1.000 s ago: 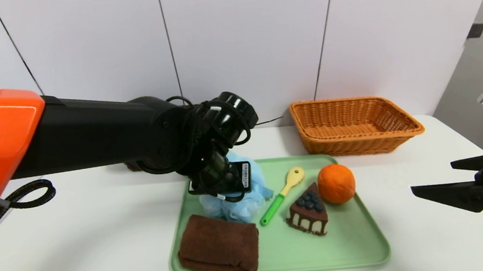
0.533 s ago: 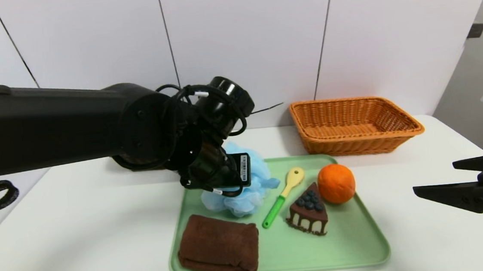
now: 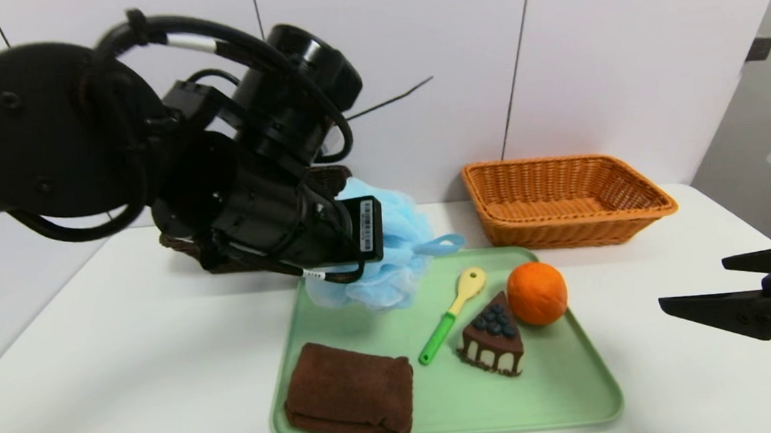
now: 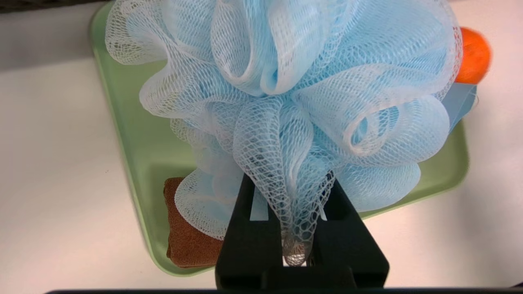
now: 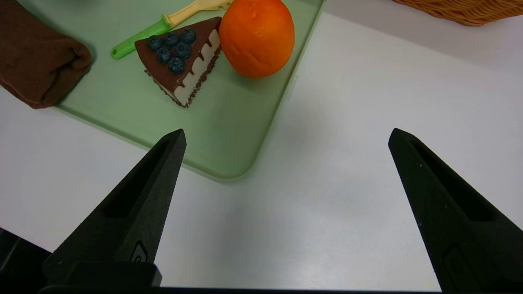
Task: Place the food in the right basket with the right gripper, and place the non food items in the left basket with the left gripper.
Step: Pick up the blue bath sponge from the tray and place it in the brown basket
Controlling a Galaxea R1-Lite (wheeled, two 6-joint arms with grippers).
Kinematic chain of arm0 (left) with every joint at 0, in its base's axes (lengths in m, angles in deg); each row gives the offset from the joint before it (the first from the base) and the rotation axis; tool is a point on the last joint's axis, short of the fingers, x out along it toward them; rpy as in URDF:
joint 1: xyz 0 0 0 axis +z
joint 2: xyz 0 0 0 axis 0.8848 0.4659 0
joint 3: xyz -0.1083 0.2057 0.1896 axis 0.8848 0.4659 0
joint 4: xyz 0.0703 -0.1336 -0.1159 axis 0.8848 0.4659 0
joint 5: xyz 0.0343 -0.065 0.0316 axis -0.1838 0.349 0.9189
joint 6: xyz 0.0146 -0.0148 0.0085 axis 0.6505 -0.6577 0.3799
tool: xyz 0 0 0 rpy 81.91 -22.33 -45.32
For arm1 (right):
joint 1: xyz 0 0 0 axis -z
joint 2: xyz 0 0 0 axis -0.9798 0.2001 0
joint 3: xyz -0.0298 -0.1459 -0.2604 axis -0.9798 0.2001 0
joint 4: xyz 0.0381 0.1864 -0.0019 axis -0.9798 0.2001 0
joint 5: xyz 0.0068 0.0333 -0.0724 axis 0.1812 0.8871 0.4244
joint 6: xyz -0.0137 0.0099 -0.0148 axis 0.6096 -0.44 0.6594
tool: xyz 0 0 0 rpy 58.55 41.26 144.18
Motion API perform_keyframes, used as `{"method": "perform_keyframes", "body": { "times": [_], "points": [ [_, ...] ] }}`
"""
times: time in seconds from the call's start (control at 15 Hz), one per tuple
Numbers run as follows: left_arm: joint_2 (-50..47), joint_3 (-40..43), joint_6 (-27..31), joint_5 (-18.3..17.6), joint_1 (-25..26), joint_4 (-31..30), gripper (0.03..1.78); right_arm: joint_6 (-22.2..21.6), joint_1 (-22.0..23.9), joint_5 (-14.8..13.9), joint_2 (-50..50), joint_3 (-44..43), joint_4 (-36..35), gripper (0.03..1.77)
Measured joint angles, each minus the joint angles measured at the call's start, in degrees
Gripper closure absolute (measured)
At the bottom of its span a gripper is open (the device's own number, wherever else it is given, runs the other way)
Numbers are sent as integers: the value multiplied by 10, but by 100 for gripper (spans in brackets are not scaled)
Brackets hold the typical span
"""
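Note:
My left gripper (image 4: 292, 183) is shut on the light-blue mesh bath puff (image 4: 286, 81), which hangs in the air over the tray's back left corner (image 3: 395, 257). On the green tray (image 3: 565, 395) lie the brown towel (image 3: 349, 393), the yellow spoon with a green handle (image 3: 452, 314), the chocolate cake wedge (image 3: 491, 335) and the orange (image 3: 537, 293). The dark left basket (image 3: 180, 248) is mostly hidden behind my left arm. The orange-tan right basket (image 3: 566, 195) stands behind the tray. My right gripper (image 3: 692, 283) hovers open over the table right of the tray, holding nothing.
The tray's near right corner (image 5: 229, 171) lies just ahead of the right gripper (image 5: 287, 132). White table surface (image 3: 129, 374) stretches to the left of the tray. A white panelled wall stands right behind both baskets.
The left gripper shut on the bath puff and lifted it off the tray, straight up. The right arm stayed still.

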Motion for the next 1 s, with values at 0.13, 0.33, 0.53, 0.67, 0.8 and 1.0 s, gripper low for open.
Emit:
{"method": "perform_keyframes", "body": {
  "times": [0.13, 0.33, 0.53, 0.67, 0.8, 1.0],
  "points": [
    [-12, -31, 6, 1, 6, 14, 161, 0, 0, 0, 0, 0, 0, 9],
    [-14, -76, 43, 2, 66, 32, 161, 0, 0, 0, 0, 2, 1, 9],
    [6, -108, 97, 2, 160, 32, 161, 0, 0, 0, 0, 2, 0, 9],
    [30, -132, 136, 1, 225, 23, 161, 0, 0, 0, 0, 2, 0, 9],
    [56, -142, 167, 0, 272, 6, 161, 1, 0, 0, 1, 1, 0, 9],
    [93, -146, 174, 0, 319, -24, 161, 1, 0, 0, 1, 5, 0, 9]
  ]
}}
